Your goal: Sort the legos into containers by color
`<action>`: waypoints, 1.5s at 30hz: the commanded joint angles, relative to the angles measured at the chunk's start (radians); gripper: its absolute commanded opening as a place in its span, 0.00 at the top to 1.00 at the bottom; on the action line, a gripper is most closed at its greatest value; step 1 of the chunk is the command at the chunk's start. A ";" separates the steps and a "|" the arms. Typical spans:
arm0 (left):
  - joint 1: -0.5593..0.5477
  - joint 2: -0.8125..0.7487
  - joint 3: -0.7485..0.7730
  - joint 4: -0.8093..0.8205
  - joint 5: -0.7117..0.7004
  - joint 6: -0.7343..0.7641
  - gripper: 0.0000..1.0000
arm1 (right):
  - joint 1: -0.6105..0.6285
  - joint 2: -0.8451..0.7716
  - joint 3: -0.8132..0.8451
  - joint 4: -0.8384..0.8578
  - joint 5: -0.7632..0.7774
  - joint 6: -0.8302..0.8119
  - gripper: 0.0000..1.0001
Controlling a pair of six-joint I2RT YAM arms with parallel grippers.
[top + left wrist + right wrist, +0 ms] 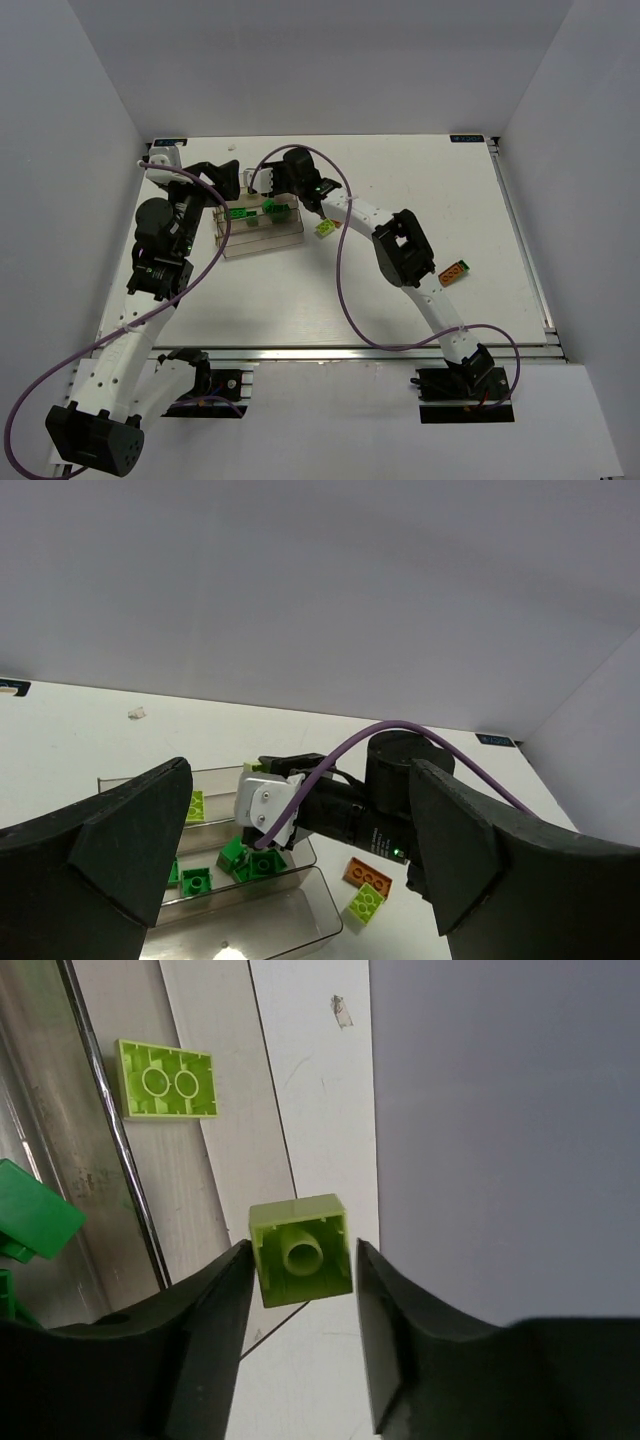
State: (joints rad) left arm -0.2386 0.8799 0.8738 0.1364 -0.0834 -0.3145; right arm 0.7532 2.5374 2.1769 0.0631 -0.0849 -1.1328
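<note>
The clear containers (262,236) stand left of the table's centre. My right gripper (303,1260) hangs over the far bin. A small lime lego (301,1250) sits between its fingers (215,1310), its corner against the left one and a gap at the right one, so the jaws stand open. Below lies a longer lime lego (167,1079) in that bin. Dark green legos (262,863) lie in the middle bin. An orange lego (368,874) and a lime lego (365,904) lie on the table beside the bins. My left gripper (300,780) hovers wide open near the containers, holding nothing.
Another orange lego (453,272) lies on the table at the right, near the right arm's elbow. The nearest bin (250,920) shows no bricks in it. A purple cable (340,290) loops from the right arm over the table. White walls close in the table.
</note>
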 commanded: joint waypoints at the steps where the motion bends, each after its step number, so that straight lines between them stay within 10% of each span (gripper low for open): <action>1: -0.002 -0.018 -0.002 0.011 -0.003 0.011 0.02 | 0.002 0.003 0.046 0.069 -0.006 0.007 0.49; 8: -0.002 -0.013 -0.004 0.011 -0.001 0.011 0.02 | 0.003 0.012 0.044 0.101 0.014 0.001 0.23; 19: -0.002 -0.013 -0.006 0.019 0.017 0.005 0.02 | -0.014 -0.210 -0.047 -0.048 0.045 0.157 0.28; 26: -0.004 -0.009 -0.007 0.048 0.146 -0.038 0.02 | -0.116 -0.688 -0.595 -0.221 -0.090 0.260 0.29; 36: -0.041 0.094 0.011 0.072 0.295 -0.115 0.02 | -0.614 -1.399 -1.163 -0.486 -0.346 0.308 0.11; 45: -0.064 0.085 0.008 0.069 0.277 -0.104 0.02 | -0.916 -1.524 -1.359 -0.755 -0.358 -0.089 0.19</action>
State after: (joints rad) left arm -0.2920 0.9844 0.8734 0.1955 0.1787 -0.4168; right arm -0.0948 0.9817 0.8204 -0.5537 -0.4088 -1.0149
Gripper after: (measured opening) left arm 0.978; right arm 0.828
